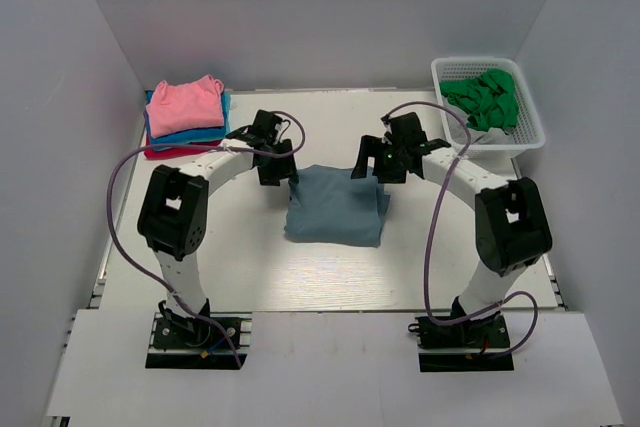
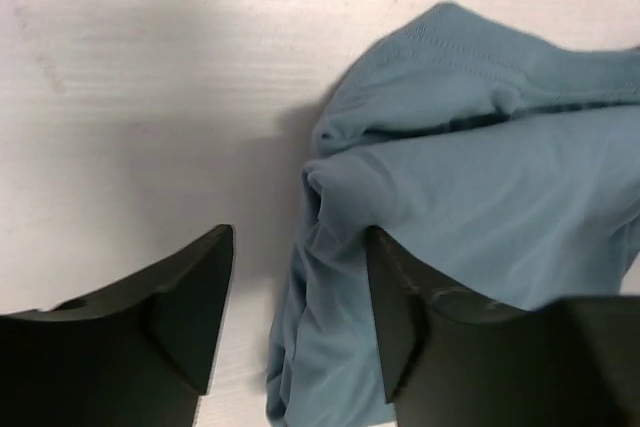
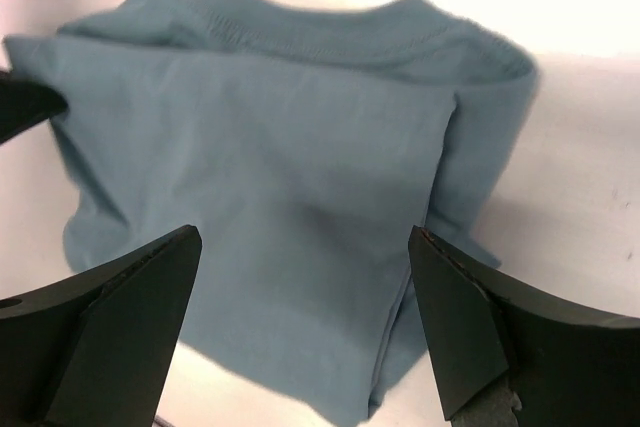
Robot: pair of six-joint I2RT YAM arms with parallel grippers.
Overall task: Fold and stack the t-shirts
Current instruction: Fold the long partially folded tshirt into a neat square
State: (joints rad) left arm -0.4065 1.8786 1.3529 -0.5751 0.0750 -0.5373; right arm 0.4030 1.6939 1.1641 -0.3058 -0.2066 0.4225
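**Q:** Where is the work item located, and which step is judged to be in hand?

**A:** The slate-blue t-shirt (image 1: 335, 209) is found folded in the middle of the table (image 1: 250, 277). It is well apart from the stack (image 1: 186, 127) at the far left corner, where a pink t-shirt (image 1: 185, 102) is laid over a bright blue one and a red one. Both grippers are positioned at the slate-blue shirt's far edge. Either a lift towards the stack or one further fold is judged to be in hand, and which of the two cannot be told.

**Q:** How are the grippers set?

**A:** The left gripper (image 2: 300, 247) is set partly open astride the far left corner. One finger is over bare table and the other is over cloth. The folded edge lies in the gap, not yet pinched. The right gripper (image 3: 305, 237) is spread wide above the cloth, and nothing is held.

**Q:** How is the step to be done well?

**A:** Every layer at each corner should be taken between the jaws before closing. Otherwise only the top layer may be lifted and the fold lost. Both corners should be gripped at equal depth and raised together.

**Q:** What is shown by one view only?

**A:** The stack and the white basket (image 1: 530, 132) holding green cloth (image 1: 485, 97) are shown only from above. The stitched edges, the stacked layers and the gap between each pair of fingers are shown only by the wrist cameras.
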